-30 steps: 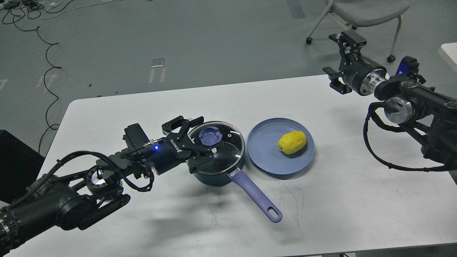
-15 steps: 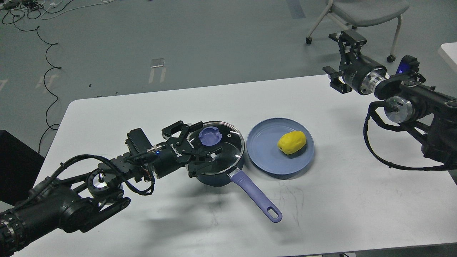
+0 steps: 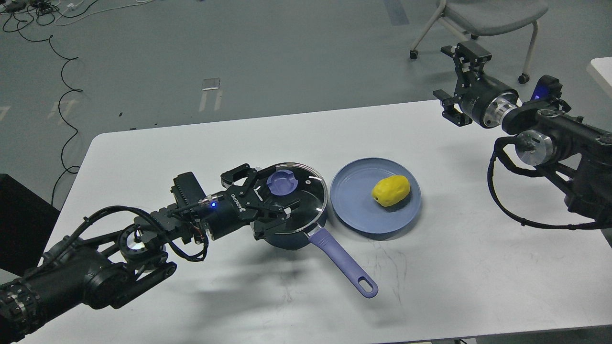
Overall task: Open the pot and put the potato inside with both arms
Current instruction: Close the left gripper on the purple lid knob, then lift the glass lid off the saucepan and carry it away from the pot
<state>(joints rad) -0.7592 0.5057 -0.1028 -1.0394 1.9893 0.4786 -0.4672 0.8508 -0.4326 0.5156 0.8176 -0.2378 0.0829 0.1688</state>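
Note:
A dark blue pot point(image 3: 292, 234) with a long purple handle point(image 3: 342, 260) stands at the table's middle. Its glass lid point(image 3: 306, 193) with a purple knob point(image 3: 282, 183) is on. My left gripper point(image 3: 276, 193) is open, low over the lid's left side, with one finger on each side of the knob. I cannot tell if the fingers touch it. A yellow potato point(image 3: 392, 190) lies on a blue plate point(image 3: 354, 203) just right of the pot. My right gripper point(image 3: 454, 79) is open and empty, held high over the table's far right corner.
The white table point(image 3: 287, 134) has bare room in front of and behind the pot and plate. A grey wheeled chair point(image 3: 487, 14) stands behind the table at the right. Cables point(image 3: 64, 95) lie on the floor at the left.
My left gripper has moved a little lower over the lid, its fingers now closer around the knob. The right arm, pot and potato have stayed put.

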